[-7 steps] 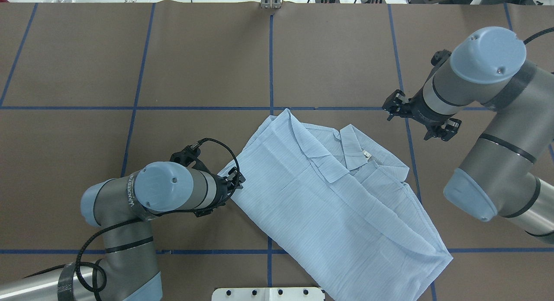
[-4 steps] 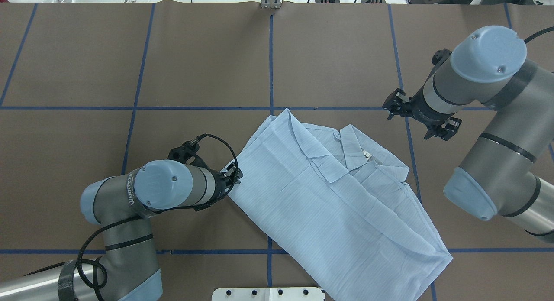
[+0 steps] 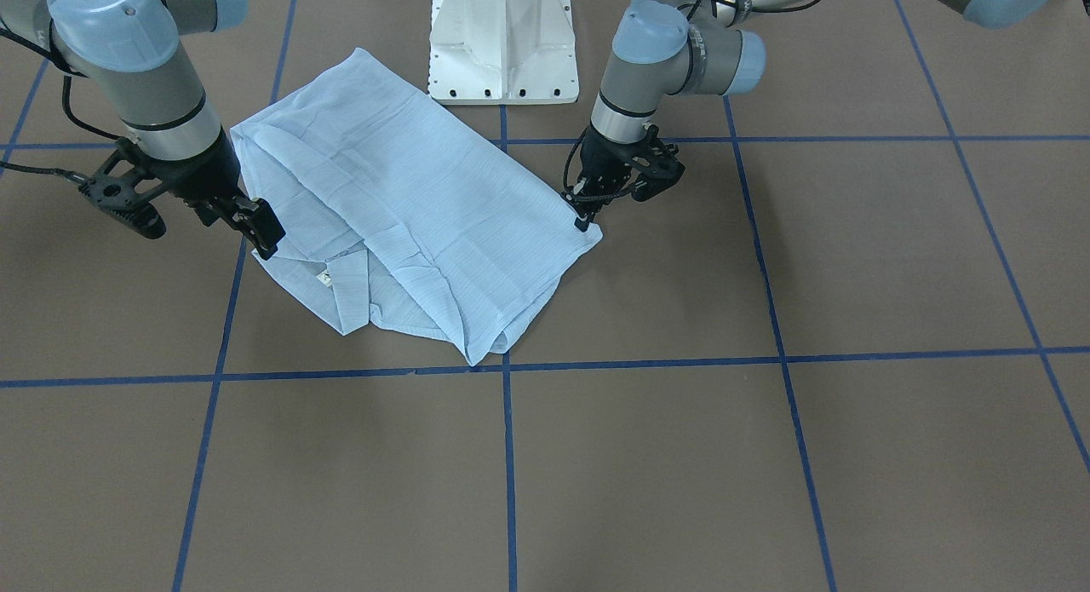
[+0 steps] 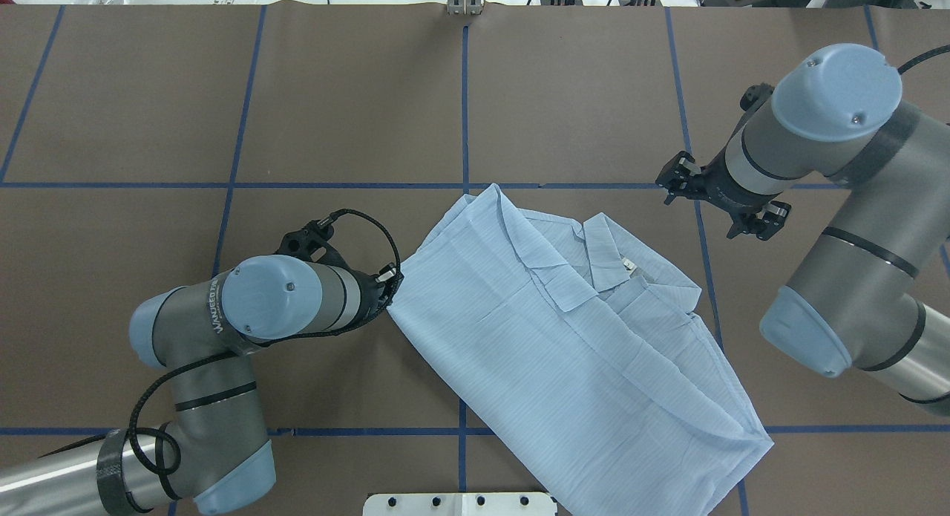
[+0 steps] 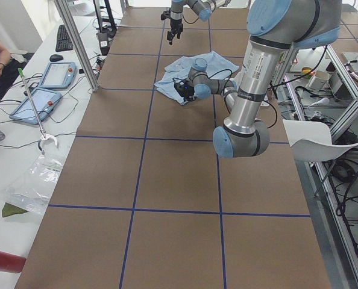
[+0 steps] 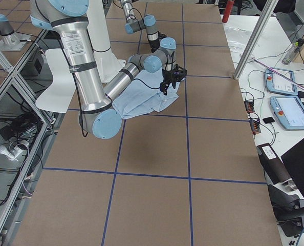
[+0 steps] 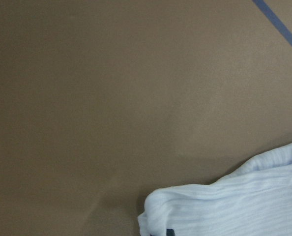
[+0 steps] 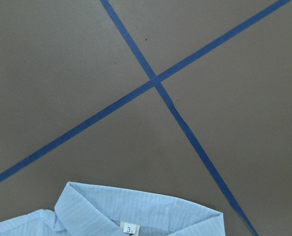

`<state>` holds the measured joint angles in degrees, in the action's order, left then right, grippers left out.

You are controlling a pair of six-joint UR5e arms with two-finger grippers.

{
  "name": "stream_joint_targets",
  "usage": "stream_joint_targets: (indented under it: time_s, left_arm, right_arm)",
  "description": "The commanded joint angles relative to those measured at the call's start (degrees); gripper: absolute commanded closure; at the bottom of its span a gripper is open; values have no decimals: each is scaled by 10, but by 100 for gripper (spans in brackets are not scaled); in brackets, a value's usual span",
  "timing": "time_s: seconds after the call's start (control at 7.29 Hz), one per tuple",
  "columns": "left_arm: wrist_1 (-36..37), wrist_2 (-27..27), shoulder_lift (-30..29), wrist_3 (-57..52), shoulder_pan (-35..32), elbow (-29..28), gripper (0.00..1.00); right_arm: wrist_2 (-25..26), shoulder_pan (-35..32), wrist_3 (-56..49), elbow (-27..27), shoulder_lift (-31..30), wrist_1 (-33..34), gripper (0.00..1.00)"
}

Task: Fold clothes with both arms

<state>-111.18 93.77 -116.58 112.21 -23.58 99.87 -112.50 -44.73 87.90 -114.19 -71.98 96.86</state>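
Shirt (image 4: pixel 564 353) lies folded flat on the brown worktop (image 4: pixel 356 108). It sits diagonally, with the collar (image 4: pixel 601 249) toward the right arm and the other end close to the white base (image 3: pixel 502 38).

Left end effector (image 4: pixel 391 282) is down at the shirt's left corner, fingers close together. In the front view the tips sit right on the corner cloth. The left wrist view shows that corner bunched at the bottom of the frame. Reads as pinching the shirt.

Right end effector (image 4: pixel 672 180) hangs over bare worktop just beside the collar. It is clear of the cloth, fingers apart, nothing between them.

Readable text:
- The white neck label (image 8: pixel 129 228) inside the collar says "3."
- The grey band on the left arm (image 4: pixel 215 315) has white lettering starting "WAN"; the rest is not legible.

Blue tape (image 8: pixel 156 81) lines cross in the right wrist view, just beyond the collar.
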Motion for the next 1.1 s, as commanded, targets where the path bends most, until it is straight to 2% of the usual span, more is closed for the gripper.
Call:
stream_joint_targets:
  time_s: [0.0, 0.14, 0.27, 0.41, 0.55, 0.69, 0.82, 0.96]
  left_arm:
    - [-10, 1, -4, -116, -74, -37, 100]
    - [-49, 1, -35, -144, -126, -101, 100]
    - [-103, 1, -90, -176, -162, -201, 100]
    - [-191, 1, -139, -187, -190, -313, 100]
    - [-237, 1, -158, -230, -209, -365, 100]
    - [-239, 2, -160, -247, -223, -366, 59]
    - [-252, 8, -161, -257, -227, -364, 28]
    - [-261, 25, -157, -258, -229, -339, 17]
  right_arm:
    - [0, 1, 1, 0, 1, 0, 0]
    - [0, 1, 1, -1, 3, 0, 0]
    - [0, 2, 2, -2, 4, 0, 0]
    - [2, 5, 2, 0, 16, -1, 0]
    - [16, 20, 2, 0, 28, -13, 0]
    - [57, 56, 15, 1, 34, -46, 0]
    - [104, 88, 37, 5, 46, -68, 0]
    - [122, 123, 37, 12, 61, -71, 0]
